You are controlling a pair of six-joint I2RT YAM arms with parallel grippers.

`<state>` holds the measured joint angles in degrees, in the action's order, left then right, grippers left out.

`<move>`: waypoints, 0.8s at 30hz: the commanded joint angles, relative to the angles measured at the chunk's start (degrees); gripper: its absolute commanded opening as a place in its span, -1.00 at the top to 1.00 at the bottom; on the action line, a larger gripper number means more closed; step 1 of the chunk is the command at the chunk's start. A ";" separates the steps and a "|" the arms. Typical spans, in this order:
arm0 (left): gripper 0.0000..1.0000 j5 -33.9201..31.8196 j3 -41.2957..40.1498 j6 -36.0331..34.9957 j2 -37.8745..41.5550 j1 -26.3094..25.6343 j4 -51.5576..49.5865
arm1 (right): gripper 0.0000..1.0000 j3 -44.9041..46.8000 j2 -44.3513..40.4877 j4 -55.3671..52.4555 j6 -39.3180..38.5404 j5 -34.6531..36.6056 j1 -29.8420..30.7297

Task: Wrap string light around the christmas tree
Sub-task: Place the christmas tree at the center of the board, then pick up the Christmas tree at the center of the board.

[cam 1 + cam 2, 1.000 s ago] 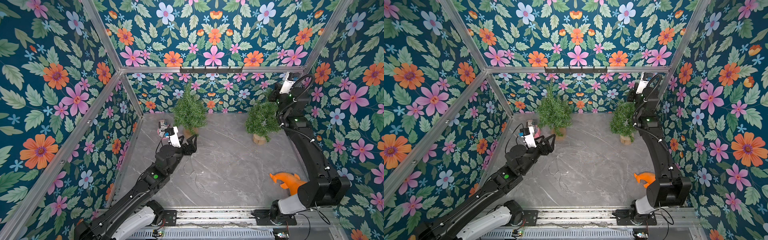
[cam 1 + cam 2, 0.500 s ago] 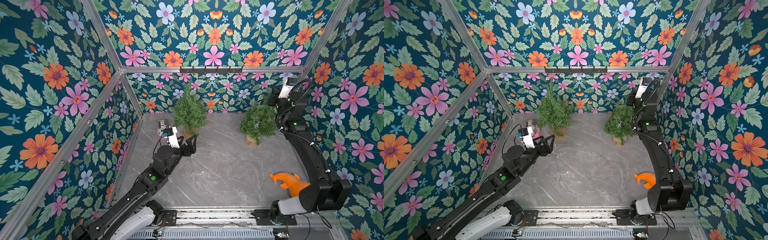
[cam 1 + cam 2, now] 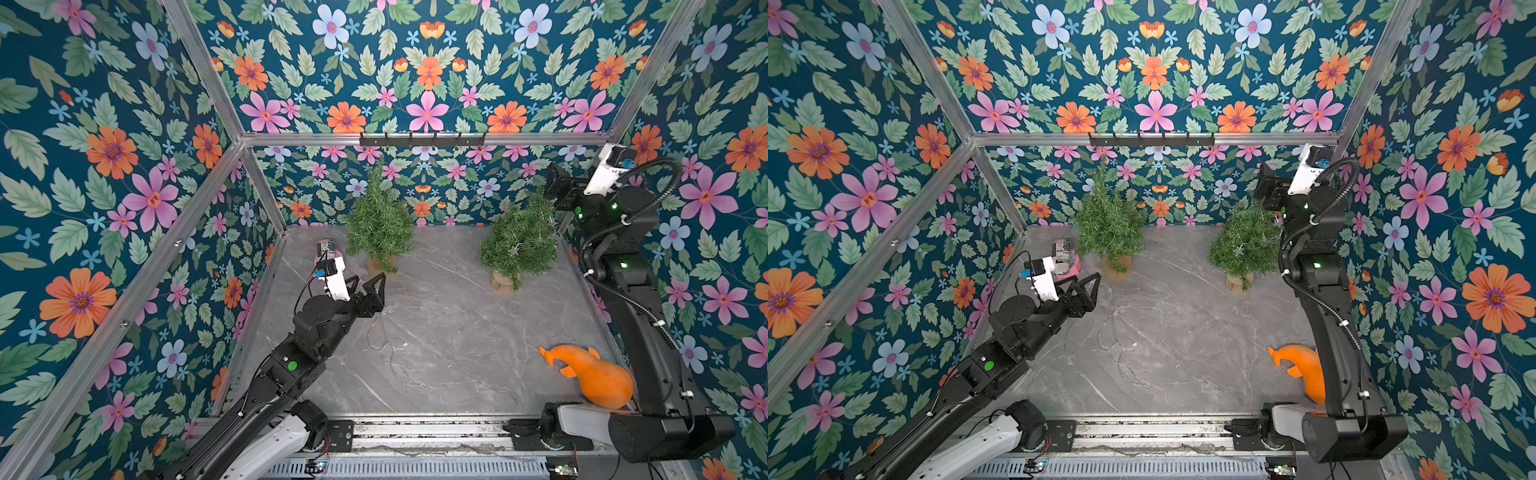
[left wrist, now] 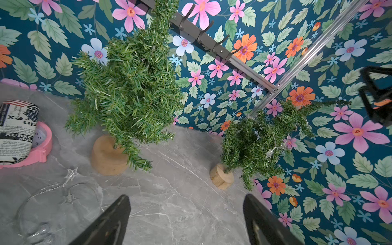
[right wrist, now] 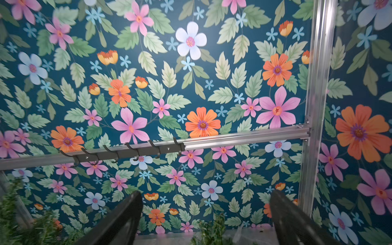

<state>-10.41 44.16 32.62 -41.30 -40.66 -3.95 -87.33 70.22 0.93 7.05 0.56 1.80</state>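
Two small green christmas trees on wooden stumps stand at the back of the table. The right tree [image 3: 519,241] [image 3: 1246,245] leans and has string light [image 4: 269,153] with clear stars draped on it. More of the string light [image 3: 386,345] [image 4: 72,172] lies in loose loops on the table. The left tree [image 3: 379,224] [image 4: 129,89] is bare. My right gripper [image 3: 557,187] [image 5: 205,195] hangs open just above the right tree's top, holding nothing. My left gripper [image 3: 368,286] [image 4: 186,199] is open well above the table, near the left tree's stump, with the loops beside it.
An orange toy animal [image 3: 590,374] lies at the front right by the right arm's base. A pink clock [image 4: 40,137] and a newspaper-print roll [image 4: 17,129] sit at the back left. A black hook rail [image 3: 422,139] runs along the back wall.
My right gripper has gone from shut at the right tree's top to open, and has lifted off it. That tree's stump shifted to the left. The left arm has barely moved.
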 commanded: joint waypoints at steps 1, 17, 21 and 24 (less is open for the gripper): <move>-0.72 -2.18 -0.07 0.12 1.22 0.05 -2.63 | -0.93 1.32 -4.48 -1.33 3.23 -0.86 0.08; -0.70 -12.33 -9.01 5.34 8.02 0.04 -4.23 | -0.90 18.09 -12.34 15.70 4.61 -27.54 17.56; -0.71 -13.52 -9.84 4.59 8.11 -0.01 -4.86 | -0.92 15.40 -2.72 15.39 -5.43 -23.37 28.98; -0.71 -14.14 -9.97 3.32 7.64 -0.02 -5.86 | -0.91 12.48 6.11 20.93 -1.95 -23.46 31.74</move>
<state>-22.65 34.24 37.26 -33.41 -40.66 -8.97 -73.25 72.03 15.79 6.76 -24.21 32.01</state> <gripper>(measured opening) 0.856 0.959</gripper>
